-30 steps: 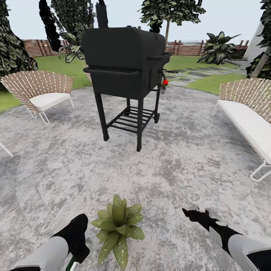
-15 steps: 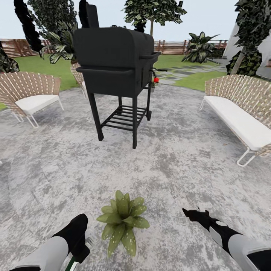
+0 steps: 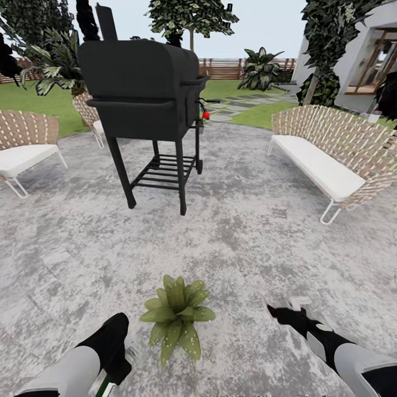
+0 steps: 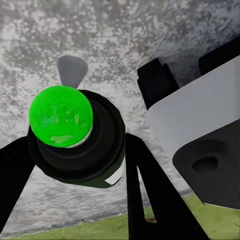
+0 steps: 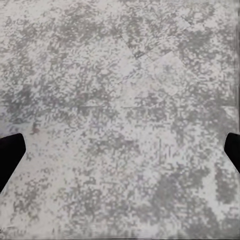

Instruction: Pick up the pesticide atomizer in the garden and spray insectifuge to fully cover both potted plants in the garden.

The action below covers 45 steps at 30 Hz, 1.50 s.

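Between clamped left jaws, dark-green pesticide atomizer (image 4: 75, 137), bright-green end; right jaws spread, empty.

A round patio (image 3: 264, 231) of mottled grey paving spreads across the foreground. On it stands a black barbecue grill (image 3: 140, 94) on four legs, with a slatted lower shelf and a red knob at its side. A wicker sofa (image 3: 331, 151) with a white cushion lines the patio's right edge — a wicker chair (image 3: 22, 146) sits at the left edge, another behind the grill. Beyond lie green lawn (image 3: 38, 102), stepping stones, a brown slatted fence (image 3: 226, 66), trees and a house corner (image 3: 369, 60) under a pale, even sky.
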### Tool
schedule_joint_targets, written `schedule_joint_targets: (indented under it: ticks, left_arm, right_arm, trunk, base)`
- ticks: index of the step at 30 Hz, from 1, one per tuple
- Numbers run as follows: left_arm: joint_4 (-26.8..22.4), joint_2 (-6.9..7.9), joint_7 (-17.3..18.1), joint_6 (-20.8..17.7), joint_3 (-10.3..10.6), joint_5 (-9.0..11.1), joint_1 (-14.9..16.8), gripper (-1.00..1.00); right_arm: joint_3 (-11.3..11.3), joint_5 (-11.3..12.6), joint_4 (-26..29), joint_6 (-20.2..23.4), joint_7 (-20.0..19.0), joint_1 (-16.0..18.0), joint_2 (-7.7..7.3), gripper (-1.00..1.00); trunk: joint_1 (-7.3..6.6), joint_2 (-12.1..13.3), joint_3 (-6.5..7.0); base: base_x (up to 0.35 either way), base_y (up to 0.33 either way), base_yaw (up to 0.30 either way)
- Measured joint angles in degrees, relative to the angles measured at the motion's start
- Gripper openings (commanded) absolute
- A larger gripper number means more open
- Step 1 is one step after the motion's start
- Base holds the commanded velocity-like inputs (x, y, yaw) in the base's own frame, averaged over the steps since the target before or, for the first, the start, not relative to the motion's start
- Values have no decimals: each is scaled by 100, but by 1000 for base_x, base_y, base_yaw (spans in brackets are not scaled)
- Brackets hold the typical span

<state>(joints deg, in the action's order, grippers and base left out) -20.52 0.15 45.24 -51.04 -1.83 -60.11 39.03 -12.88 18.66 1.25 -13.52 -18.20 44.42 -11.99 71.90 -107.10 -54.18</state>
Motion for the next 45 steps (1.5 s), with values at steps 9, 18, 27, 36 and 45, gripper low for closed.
schedule_joint_targets:
  ticks: [9,18,27,36,45]
  left_arm:
    - [-362,-5,9,-4,0,6,-1,-100]
    - [-363,-5,9,-3,5,11,0,-100]
    - [-375,-29,24,-8,14,18,0,-100]
    - [-1011,-224,60,-44,22,-11,35,-100]
    - [-1037,-352,67,-55,23,-4,58,-100]
  right_arm:
    - [-1,33,-1,1,0,1,-1,100]
    - [-1,33,0,0,0,1,-2,100]
    - [1,33,-1,-2,0,0,-1,100]
    - [-1,33,-3,-2,1,3,1,100]
    - [-1,33,-3,-2,1,2,-1,100]
  trunk:
    - [-2,0,0]
    - [-1,0,0]
    - [0,0,0]
    - [0,0,0]
    - [0,0,0]
  base:
    - [93,260,-118]
    - [140,268,-259]
    - [25,51,-291]
    - [0,0,-42]
    - [0,0,0]
